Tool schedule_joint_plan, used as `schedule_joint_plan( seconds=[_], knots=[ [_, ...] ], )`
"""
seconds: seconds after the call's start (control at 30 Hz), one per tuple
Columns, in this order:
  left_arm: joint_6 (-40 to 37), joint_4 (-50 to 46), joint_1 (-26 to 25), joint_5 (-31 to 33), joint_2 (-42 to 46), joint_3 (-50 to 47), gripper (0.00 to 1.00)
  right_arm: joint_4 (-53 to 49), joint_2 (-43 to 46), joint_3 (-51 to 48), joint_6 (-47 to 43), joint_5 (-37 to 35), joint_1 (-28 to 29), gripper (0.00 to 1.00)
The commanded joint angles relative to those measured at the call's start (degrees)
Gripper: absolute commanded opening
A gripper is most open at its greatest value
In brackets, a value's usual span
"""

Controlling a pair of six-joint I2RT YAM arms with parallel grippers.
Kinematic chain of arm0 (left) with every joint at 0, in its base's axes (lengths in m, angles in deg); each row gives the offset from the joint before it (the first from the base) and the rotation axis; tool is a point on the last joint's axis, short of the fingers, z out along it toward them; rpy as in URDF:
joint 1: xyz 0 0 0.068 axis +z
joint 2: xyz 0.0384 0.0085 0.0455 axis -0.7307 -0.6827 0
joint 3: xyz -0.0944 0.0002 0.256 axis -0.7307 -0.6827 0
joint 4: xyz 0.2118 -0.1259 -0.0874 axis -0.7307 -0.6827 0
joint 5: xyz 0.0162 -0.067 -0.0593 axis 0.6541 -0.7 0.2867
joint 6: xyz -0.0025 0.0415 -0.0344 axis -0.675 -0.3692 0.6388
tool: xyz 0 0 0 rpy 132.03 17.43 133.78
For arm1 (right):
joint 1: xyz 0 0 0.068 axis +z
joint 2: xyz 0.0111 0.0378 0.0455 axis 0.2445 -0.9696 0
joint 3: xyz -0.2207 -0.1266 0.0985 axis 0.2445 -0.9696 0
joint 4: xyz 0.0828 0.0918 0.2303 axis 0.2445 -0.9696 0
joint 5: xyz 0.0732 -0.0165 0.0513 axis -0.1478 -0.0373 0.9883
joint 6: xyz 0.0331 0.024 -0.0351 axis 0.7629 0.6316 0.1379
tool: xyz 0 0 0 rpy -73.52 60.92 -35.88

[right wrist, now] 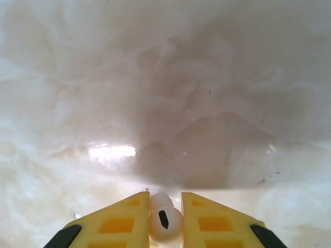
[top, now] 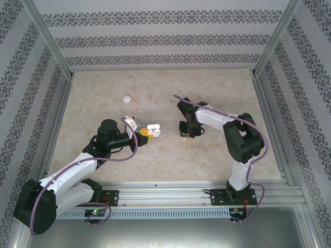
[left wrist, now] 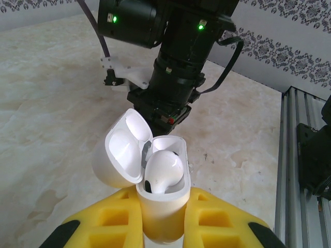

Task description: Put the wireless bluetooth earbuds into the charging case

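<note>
Nearest, left of centre, the left gripper (left wrist: 164, 214) has its yellow fingers pressed onto the body of the charging case (left wrist: 162, 199), held clear of the table (top: 207, 93) with its lid (left wrist: 123, 150) hinged open to the back. A seated earbud (left wrist: 165, 166) already rests in the case mouth. Just to the right, a short gap away in the top view, the right gripper (right wrist: 165, 200) pinches a held earbud (right wrist: 165, 226) between its tips, hanging low over the marbled surface. This bud looks very light, hard and glossy, so it is likely to slip or twist if the squeeze loosens. The rounded head gripped from both sides is probably the best hold, leaving the stem free to lead into the socket. The case is a stiff, smooth shell and should tolerate a firm clamp on its flat sides, though the lid hinge seems the delicate part. Farther back on the left lie a small white speck (top: 139, 109) and, beyond it, a white lump (top: 125, 98), both too small to identify.
</note>
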Motion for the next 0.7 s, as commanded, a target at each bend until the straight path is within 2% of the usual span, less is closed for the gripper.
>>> schedule_joint_plan(
  seconds=[0.0, 0.13, 0.3, 0.5, 0.67],
  knots=[
    [0.0, 2.1, -0.6, -2.7, -0.3, 0.0, 0.00, -3.4, 5.4, 3.3, -5.7, -5.2, 2.3, 0.15],
    [1.4, 3.4, -0.6, -5.1, -1.6, 1.4, 0.00, -5.1, 11.4, 5.4, -9.0, -11.2, 4.8, 0.11],
    [3.0, 4.1, -0.6, -7.1, -2.8, 3.4, 0.00, -2.0, 20.1, 6.8, -13.1, -14.4, 8.8, 0.07],
    [5.8, 4.6, -0.7, -10.5, -3.1, 6.0, 0.00, 8.9, 30.3, 4.5, -21.4, -12.8, 15.8, 0.07],
    [8.3, 4.7, -0.6, -13.1, -2.8, 7.3, 0.00, 13.1, 33.8, 3.8, -26.7, -13.0, 20.1, 0.07]
  ],
)
